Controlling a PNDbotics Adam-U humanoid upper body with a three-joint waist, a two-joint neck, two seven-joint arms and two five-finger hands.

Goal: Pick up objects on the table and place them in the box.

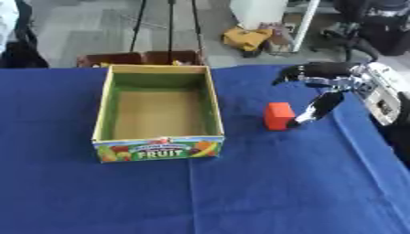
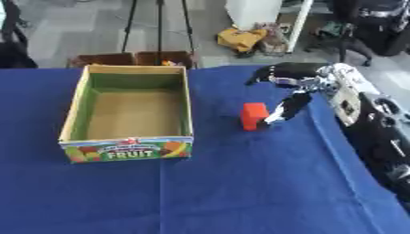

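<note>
Evidently the red block [image 1: 279, 116] is the one loose thing left on the blue tabletop [image 1: 264, 192], standing at about 3 o'clock from the cardboard fruit box [image 1: 158, 142] and a little apart from its right wall. The box sits open and looks empty, its printed "FRUIT" panel facing the robot.

The right hand [image 1: 324, 87] comes in from the 2 o'clock side. Its fingers are spread rather than curled: one long digit [image 1: 315, 111] reaches down to the block's right face and appears to touch it near the base, while the others [image 1: 290, 74] hang out above and beyond the block without closing on anything. Nothing is clamped yet. The left hand shows in neither view.

Judging by its crisp edges and flat faces, the block is probably rigid and light, likely wood or plastic, not fragile. Its smooth sides may slip under a shallow pinch, and a push from one side alone would likely slide or tip it on the cloth. The sensible hold is across two opposite upright faces, about mid-height, thumb against fingers, before lifting toward 9 o'clock into the box.
</note>
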